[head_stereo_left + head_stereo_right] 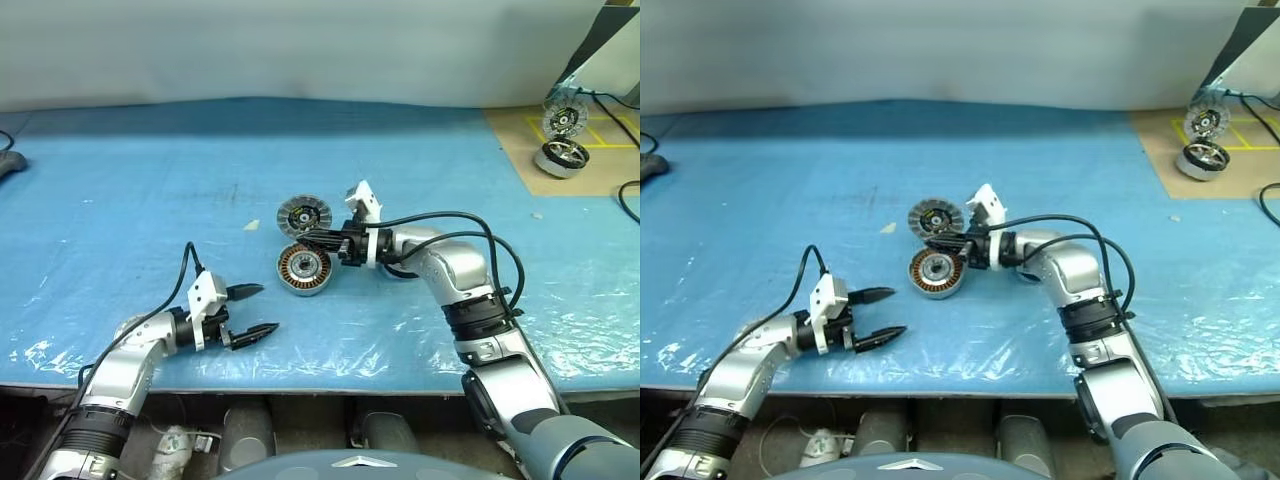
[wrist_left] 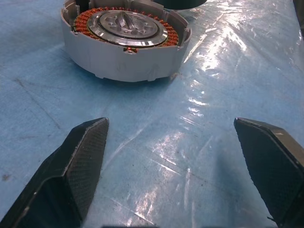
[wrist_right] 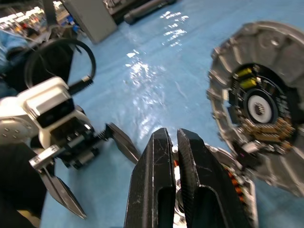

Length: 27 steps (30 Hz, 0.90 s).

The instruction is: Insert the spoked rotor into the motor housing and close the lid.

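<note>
Left wrist view showed the housing still without the rotor, its silvery hub ringed by copper windings, so the first half of the job had yet to be done. Closing remained too: the lid still lay on the blue-covered bench just beyond the housing, segmented face up, touching it or nearly so (the gap was too fine to judge). The right hand hovered over the housing's far edge with its fingers pressed together, gripping nothing visible. The left hand waited near and left of the housing, well apart from it, fingers spread wide and empty. By my reading, the lid had yet to be lifted, turned over and pressed home.
</note>
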Each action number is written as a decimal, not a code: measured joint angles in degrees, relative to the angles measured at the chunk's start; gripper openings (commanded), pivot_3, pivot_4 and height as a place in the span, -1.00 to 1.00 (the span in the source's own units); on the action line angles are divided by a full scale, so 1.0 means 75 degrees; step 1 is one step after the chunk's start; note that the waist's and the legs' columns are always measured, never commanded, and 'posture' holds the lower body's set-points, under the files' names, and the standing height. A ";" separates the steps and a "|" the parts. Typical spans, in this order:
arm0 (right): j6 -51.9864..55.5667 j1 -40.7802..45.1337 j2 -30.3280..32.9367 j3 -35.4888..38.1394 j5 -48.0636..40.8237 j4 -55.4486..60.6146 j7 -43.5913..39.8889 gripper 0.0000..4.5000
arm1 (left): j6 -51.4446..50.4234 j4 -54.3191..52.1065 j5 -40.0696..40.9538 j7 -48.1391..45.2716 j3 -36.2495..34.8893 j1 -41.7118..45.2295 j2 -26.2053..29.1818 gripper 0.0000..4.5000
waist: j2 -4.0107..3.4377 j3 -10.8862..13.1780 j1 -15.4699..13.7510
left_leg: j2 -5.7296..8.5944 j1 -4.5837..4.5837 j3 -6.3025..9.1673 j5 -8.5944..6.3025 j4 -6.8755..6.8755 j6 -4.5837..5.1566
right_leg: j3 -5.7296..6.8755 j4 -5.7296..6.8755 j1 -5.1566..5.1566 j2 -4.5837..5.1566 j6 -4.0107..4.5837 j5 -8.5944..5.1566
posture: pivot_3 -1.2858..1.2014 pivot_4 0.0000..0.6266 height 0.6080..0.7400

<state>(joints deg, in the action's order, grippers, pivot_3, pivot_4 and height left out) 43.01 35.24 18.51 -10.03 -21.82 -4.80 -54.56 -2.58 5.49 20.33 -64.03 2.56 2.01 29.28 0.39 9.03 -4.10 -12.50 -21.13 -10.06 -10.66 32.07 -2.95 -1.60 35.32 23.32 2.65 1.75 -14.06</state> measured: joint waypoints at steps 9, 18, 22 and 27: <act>-0.0132 -0.0826 0.1722 0.0116 0.0401 0.1231 0.0015 -0.89 | -0.0300 -0.0142 0.0113 0.0070 -0.0031 -0.0007 0.0040 1.00 | 0.0000 0.0009 0.0066 | -0.0013 0.0011 -0.0001 0.0000 -0.0005 0.0000 | -0.0012 -0.0004 0.0002 -0.0020 -0.0001 0.0000 | 0.03 -0.52 1.00; -0.0518 0.0122 0.0143 -0.1154 0.0786 0.0492 0.0269 -0.89 | -0.0356 -0.0205 0.0126 0.0075 -0.0015 -0.0001 0.0027 1.00 | 0.0000 0.0013 0.0126 | -0.0013 -0.0003 -0.0001 0.0000 0.0010 0.0000 | -0.0004 0.0005 0.0006 -0.0014 0.0003 -0.0002 | 0.03 -0.52 1.00; -0.0887 0.0297 0.0000 -0.1329 0.1026 -0.0452 0.0129 -0.89 | -0.0362 -0.0218 0.0124 0.0078 -0.0016 -0.0011 0.0029 1.00 | 0.0000 0.0016 0.0041 | 0.0001 -0.0006 -0.0001 0.0000 0.0007 0.0000 | -0.0002 0.0005 0.0006 -0.0002 0.0001 0.0000 | 0.03 -0.52 1.00; -0.1508 0.0552 -0.0085 -0.1394 0.1398 -0.1505 0.0040 -0.89 | -0.0361 -0.0205 0.0112 0.0099 -0.0011 0.0012 0.0021 1.00 | 0.0000 0.0017 0.0040 | -0.0006 -0.0001 0.0000 0.0000 0.0009 0.0000 | 0.0000 0.0017 0.0006 -0.0005 0.0002 0.0000 | 0.03 -0.52 1.00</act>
<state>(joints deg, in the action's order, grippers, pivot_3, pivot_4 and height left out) 31.70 39.38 17.87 -20.49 -11.33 -16.08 -54.26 -5.29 3.95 21.16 -63.29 2.47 2.11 29.43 0.38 9.15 -3.80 -12.54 -21.14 -10.06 -10.65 32.14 -2.95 -1.60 35.45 23.36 2.61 1.77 -14.07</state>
